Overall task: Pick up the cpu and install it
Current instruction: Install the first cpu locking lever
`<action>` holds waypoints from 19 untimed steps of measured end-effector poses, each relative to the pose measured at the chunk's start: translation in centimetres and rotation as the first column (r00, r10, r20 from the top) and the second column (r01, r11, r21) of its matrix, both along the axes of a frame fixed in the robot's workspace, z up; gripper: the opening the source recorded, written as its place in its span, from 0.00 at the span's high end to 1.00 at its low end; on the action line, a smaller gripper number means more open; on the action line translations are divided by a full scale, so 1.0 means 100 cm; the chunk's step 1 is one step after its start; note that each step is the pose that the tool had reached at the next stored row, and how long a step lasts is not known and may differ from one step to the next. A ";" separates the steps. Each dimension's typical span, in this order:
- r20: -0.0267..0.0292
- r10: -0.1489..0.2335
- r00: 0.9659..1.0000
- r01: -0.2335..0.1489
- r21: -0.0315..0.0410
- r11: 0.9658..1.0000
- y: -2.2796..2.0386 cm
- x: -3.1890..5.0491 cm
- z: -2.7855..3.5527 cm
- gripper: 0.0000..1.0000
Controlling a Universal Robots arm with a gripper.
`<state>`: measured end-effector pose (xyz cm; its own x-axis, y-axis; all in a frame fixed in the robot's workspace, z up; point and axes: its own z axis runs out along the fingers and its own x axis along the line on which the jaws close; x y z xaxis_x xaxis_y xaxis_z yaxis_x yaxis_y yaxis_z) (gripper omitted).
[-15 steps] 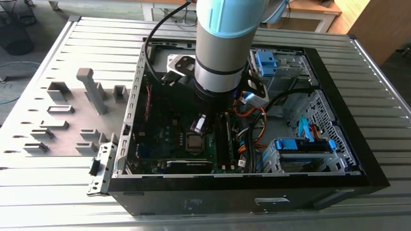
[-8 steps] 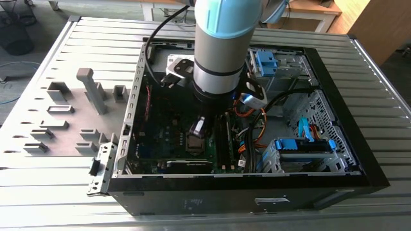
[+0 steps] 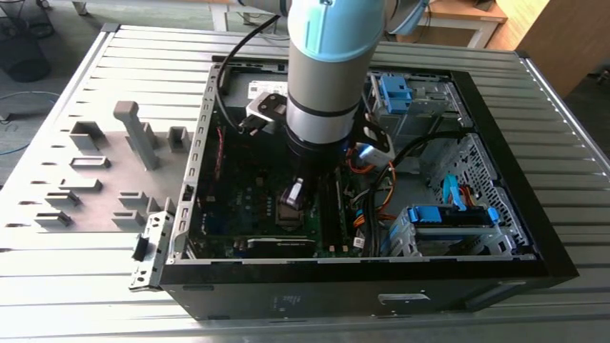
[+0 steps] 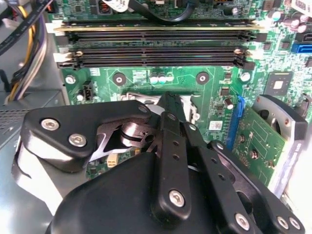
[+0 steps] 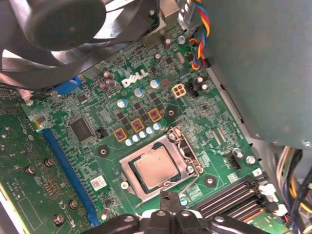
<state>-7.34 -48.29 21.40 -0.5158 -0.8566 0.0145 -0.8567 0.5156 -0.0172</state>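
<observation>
One cpu (image 5: 156, 168): seated flat in the motherboard (image 5: 146, 117) socket.
End effector (image 4: 168, 105): just above it; fingers shut, holding nothing.

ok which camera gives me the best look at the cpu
The first wrist view: the cpu lies flat in the motherboard socket, its silvery top fully exposed. In the second wrist view the gripper covers most of the socket. In the exterior view the arm stands over that spot.
</observation>
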 end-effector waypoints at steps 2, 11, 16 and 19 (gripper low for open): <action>0.000 0.000 1.000 0.000 -0.006 1.000 0.0000 0.0000 -0.0019 0.89; 0.000 0.002 1.000 -0.002 -0.016 1.000 -0.0025 -0.0005 -0.0062 0.89; 0.000 0.003 1.000 -0.003 -0.018 1.000 -0.0039 -0.0006 -0.0080 0.89; 0.000 0.004 1.000 -0.004 -0.019 1.000 -0.0040 -0.0006 -0.0100 0.89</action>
<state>-7.39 -48.70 20.40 -0.5127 -0.8580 0.0309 -0.8586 0.5120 -0.0270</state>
